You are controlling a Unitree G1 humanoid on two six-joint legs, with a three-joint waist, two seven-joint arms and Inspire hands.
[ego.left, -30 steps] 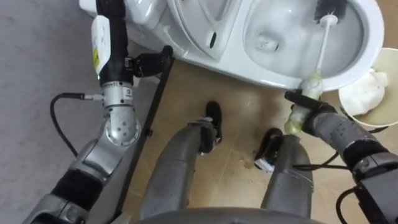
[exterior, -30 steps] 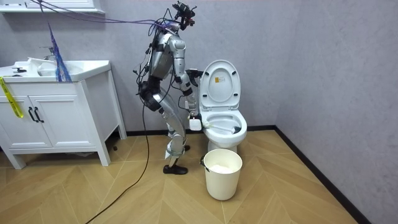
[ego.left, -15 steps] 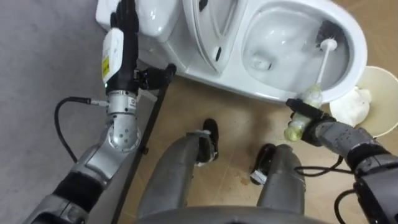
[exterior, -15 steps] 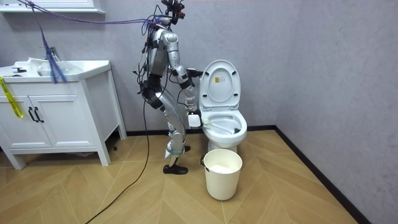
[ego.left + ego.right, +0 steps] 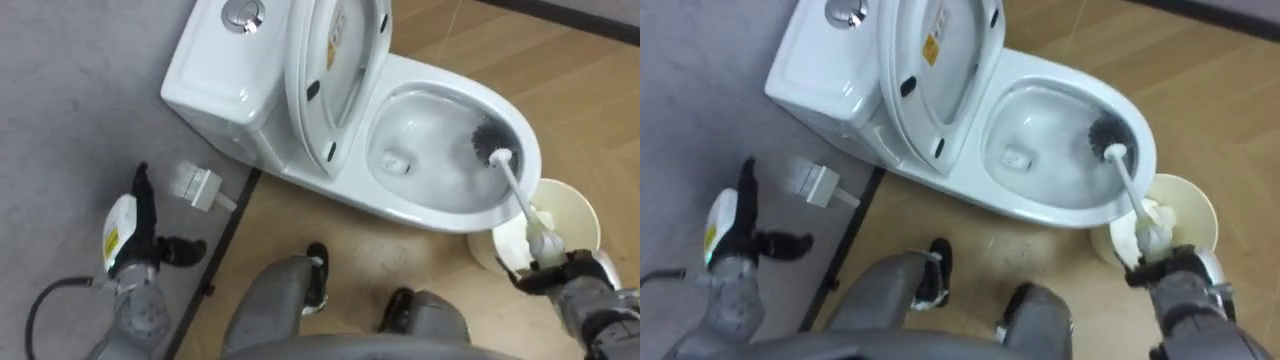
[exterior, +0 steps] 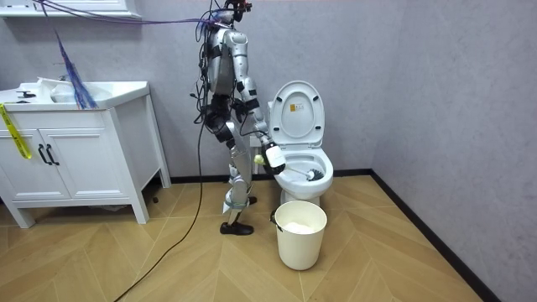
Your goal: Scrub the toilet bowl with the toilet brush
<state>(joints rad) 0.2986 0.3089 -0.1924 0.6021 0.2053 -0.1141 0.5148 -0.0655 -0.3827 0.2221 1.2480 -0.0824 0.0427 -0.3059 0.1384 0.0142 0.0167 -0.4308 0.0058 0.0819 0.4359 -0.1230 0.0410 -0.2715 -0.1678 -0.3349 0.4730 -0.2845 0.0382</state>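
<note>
One white-handled toilet brush with a dark bristle head (image 5: 512, 185) is in my right hand (image 5: 568, 287), whose fingers are clenched round the pale grip at the handle's lower end. Its bristles sit inside the bowl of the white ceramic toilet (image 5: 405, 215), at the end away from the tank (image 5: 215, 80), and the handle slants out over the rim there towards me. Whether the bristles press the porcelain or only hang close to it, I cannot tell. The toilet's seat and lid (image 5: 330, 90) stand raised against the tank. My right arm is cut off by the lower corner of the eye views.

Just beside that end of the toilet, a round cream plastic bucket (image 5: 580, 200) stands on the wooden floor (image 5: 330, 225). My hand and the brush handle cover part of its mouth, and what lies in it is hard to make out.

On the tank side of the toilet, my left hand (image 5: 135, 235) hangs free with fingers straight, holding nothing. Between it and the tank a small white boxy fitting (image 5: 195, 185) shows against the grey wall (image 5: 70, 100); what it is I cannot tell. In the room view I stand upright at the toilet's side.
</note>
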